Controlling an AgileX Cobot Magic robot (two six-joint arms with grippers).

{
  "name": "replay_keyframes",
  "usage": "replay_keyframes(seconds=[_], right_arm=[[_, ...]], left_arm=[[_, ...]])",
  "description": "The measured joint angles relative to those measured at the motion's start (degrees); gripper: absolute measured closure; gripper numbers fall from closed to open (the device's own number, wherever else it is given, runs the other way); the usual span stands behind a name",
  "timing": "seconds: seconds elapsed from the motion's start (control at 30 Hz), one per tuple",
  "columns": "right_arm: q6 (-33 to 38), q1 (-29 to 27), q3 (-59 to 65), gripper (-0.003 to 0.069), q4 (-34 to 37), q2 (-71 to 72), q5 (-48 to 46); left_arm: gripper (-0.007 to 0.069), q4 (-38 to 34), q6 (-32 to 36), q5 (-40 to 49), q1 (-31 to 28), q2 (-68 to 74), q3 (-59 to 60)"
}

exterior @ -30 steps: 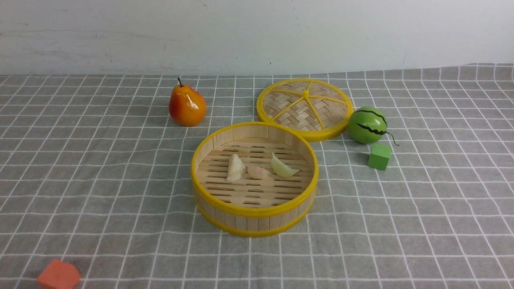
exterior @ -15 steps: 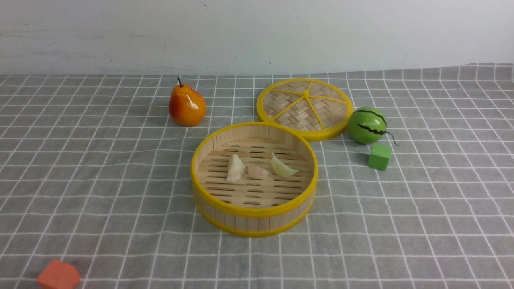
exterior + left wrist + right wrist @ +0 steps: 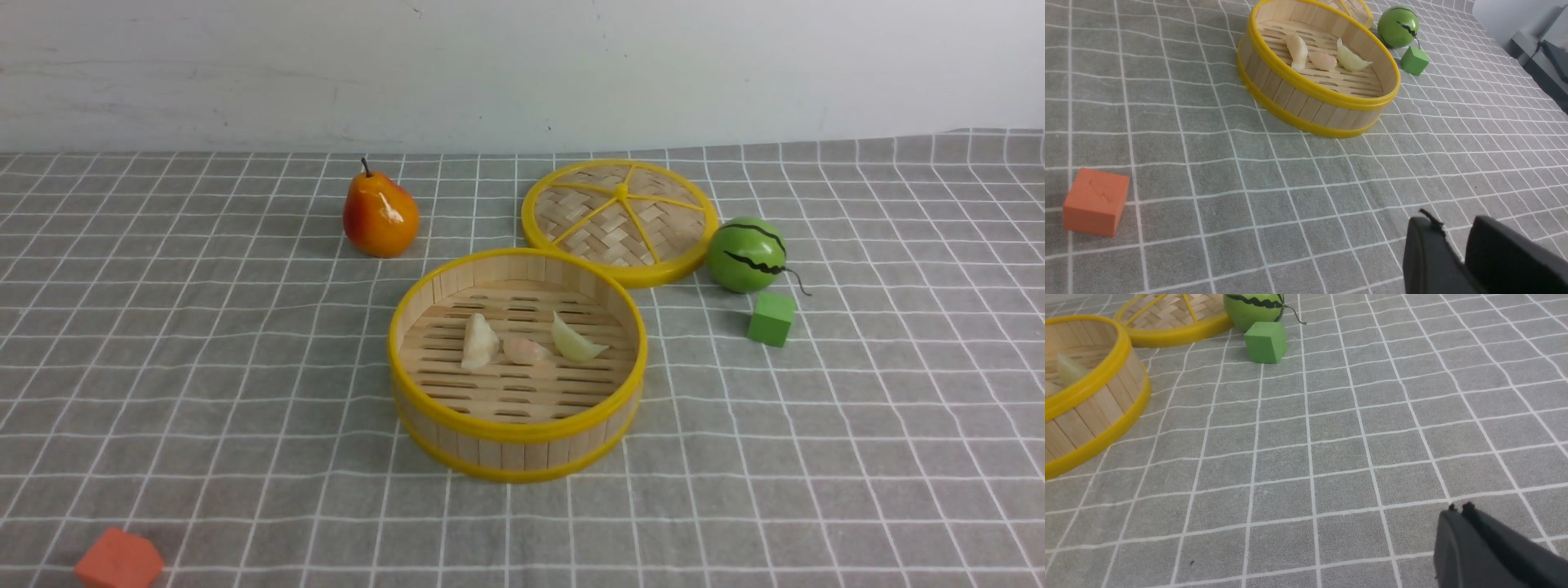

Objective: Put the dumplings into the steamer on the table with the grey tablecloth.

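Steamer sits mid-desk on the grey tablecloth, open, lid off. All three dumplings lie inside on the slatted floor in a rough row: off-white one at left, pale pink one in the middle and touching or nearly touching it, pale yellow one at right, leaning toward the pink. Same three also show in the left wrist view, inside the basket.

Woven lid lies flat just behind the steamer and slightly to the right, its rim touching or nearly touching the steamer's far rim. Toy watermelon is just right of the lid, green cube just in front of it, apart from the steamer. Pear stands upright behind and slightly left of the steamer, a short gap away. Orange block is at the near left edge of the desk, well away from everything.

Neither arm shows in the front view. Left hand hovers over bare cloth near side, fingers a small gap apart, holding nothing. Right hand over bare cloth right of the steamer, fingertips pressed together, nothing between them.
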State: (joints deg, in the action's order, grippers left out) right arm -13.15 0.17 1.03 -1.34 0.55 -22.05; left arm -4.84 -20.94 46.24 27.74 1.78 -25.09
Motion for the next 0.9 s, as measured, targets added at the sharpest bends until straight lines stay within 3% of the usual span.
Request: replay_keyframes(seconds=[0.2,0.3,0.4,0.43,0.5,0.53,0.57,0.67,0.8,0.9], right_arm=[[0.0,0.0,0.0,0.0666,0.0,0.0,0.0],[0.0,0.0,0.0,0.0662,0.0,0.0,0.0],[0.0,0.0,0.0,0.0661,0.0,0.0,0.0],[0.0,0.0,0.0,0.0659,0.0,0.0,0.0],[0.0,0.0,0.0,0.0659,0.0,0.0,0.0],[0.0,0.0,0.0,0.0657,0.0,0.0,0.0],[0.0,0.0,0.0,0.0657,0.0,0.0,0.0],[0.0,0.0,0.0,0.0652,0.0,0.0,0.0],[0.0,0.0,0.0,0.0648,0.0,0.0,0.0],[0.0,0.0,0.0,0.0643,0.0,0.0,0.0]], left_arm=[[0.0475,0.7,0.0,-0.2,0.0,0.0,0.0],[0.0486,1.1,0.0,-4.5,0.0,0.0,1.9],[0.0544,2.2,0.0,-11.4,-0.5,0.0,4.4],[0.0618,3.0,0.0,-18.2,-1.9,0.0,7.0],[0.0639,3.4,0.0,-22.7,-3.7,-0.2,8.5],[0.0638,3.6,0.0,-27.7,-7.4,-0.6,11.4],[0.0638,3.6,0.0,-28.3,-7.4,-0.6,11.7],[0.0638,3.8,0.0,-34.5,-16.5,-0.6,16.8],[0.0638,4.0,0.0,-35.5,-26.6,-0.6,21.4],[0.0638,4.8,0.0,-36.1,-30.4,-0.6,24.4]])
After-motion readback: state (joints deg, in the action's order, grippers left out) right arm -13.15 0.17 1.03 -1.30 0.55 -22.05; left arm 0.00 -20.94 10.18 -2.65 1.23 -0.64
